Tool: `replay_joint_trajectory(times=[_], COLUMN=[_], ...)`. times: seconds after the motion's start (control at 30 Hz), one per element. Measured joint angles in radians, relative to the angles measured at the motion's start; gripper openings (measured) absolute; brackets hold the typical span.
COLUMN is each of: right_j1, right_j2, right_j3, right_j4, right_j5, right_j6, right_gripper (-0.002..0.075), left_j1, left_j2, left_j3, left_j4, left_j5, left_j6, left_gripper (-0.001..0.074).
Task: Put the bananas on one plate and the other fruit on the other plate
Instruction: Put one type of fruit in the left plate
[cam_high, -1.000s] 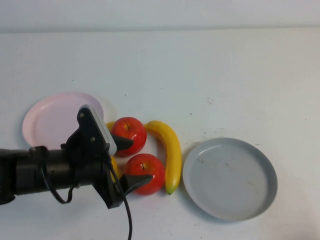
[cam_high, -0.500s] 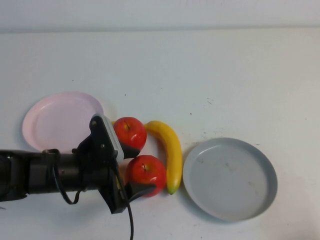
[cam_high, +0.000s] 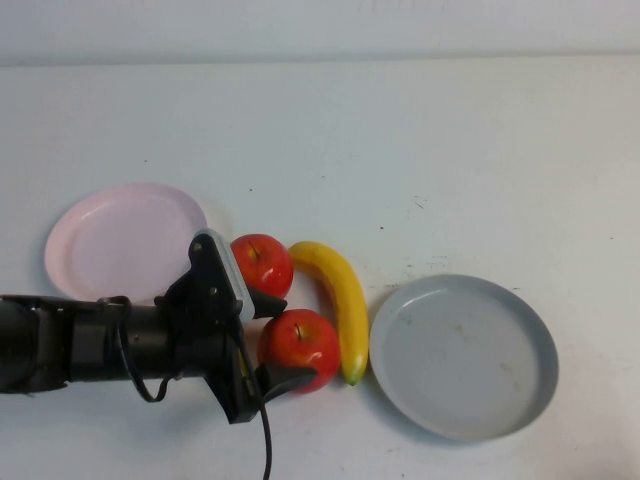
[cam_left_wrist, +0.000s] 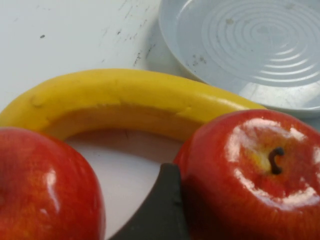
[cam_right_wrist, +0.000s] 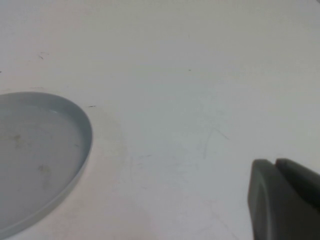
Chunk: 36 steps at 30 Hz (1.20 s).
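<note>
My left gripper (cam_high: 284, 340) is open and straddles the nearer red apple (cam_high: 300, 337), one finger on each side. One black finger (cam_left_wrist: 162, 210) touches that apple (cam_left_wrist: 250, 170) in the left wrist view. The farther apple (cam_high: 262, 263) sits just beyond it and also shows in the left wrist view (cam_left_wrist: 45, 185). One yellow banana (cam_high: 335, 290) curves to the right of both apples, up against the grey-blue plate (cam_high: 460, 355). The second banana is hidden under my left gripper. The pale pink plate (cam_high: 115, 240) lies at the left with nothing on it. My right gripper (cam_right_wrist: 276, 167) is shut, out of the high view.
The grey-blue plate holds nothing; its rim shows in the left wrist view (cam_left_wrist: 170, 45) and the right wrist view (cam_right_wrist: 85, 135). My left arm (cam_high: 70, 345) lies across the near left of the white table.
My left gripper has moved down, its fingers now on either side of the nearer apple. That apple and the banana have shifted slightly right.
</note>
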Motion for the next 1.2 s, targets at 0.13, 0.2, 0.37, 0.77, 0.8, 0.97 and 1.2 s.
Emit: replay_joint_trajectory(times=[0.13,0.2,0.37,0.77,0.8,0.97,1.2], right_j1=[0.000,0.000,0.000,0.000,0.000,0.000,0.000], right_j2=[0.000,0.000,0.000,0.000,0.000,0.000,0.000], right_j3=[0.000,0.000,0.000,0.000,0.000,0.000,0.000], right_j4=[0.000,0.000,0.000,0.000,0.000,0.000,0.000], right_j5=[0.000,0.000,0.000,0.000,0.000,0.000,0.000], right_j6=[0.000,0.000,0.000,0.000,0.000,0.000,0.000], right_gripper=[-0.0015,-0.0016,-0.0015,-0.0015,-0.0015,-0.0015,-0.0015], left_j1=[0.000,0.000,0.000,0.000,0.000,0.000,0.035], left_j2=[0.014,0.015,0.022,-0.069,-0.095,-0.283,-0.398], left_j3=[-0.007,-0.009,-0.011,-0.011,-0.011,-0.011,-0.016], left_j4=[-0.009,-0.011,-0.011,0.008,0.008,0.012,-0.009], left_j5=[0.011,0.013,0.015,0.077,0.077,-0.140,-0.753], left_j6=[0.002,0.002,0.002,-0.200,-0.212,-0.311,-0.574], left_gripper=[0.0668,0.0668,0.0586,0.0578,0.0578,0.0578,0.0578])
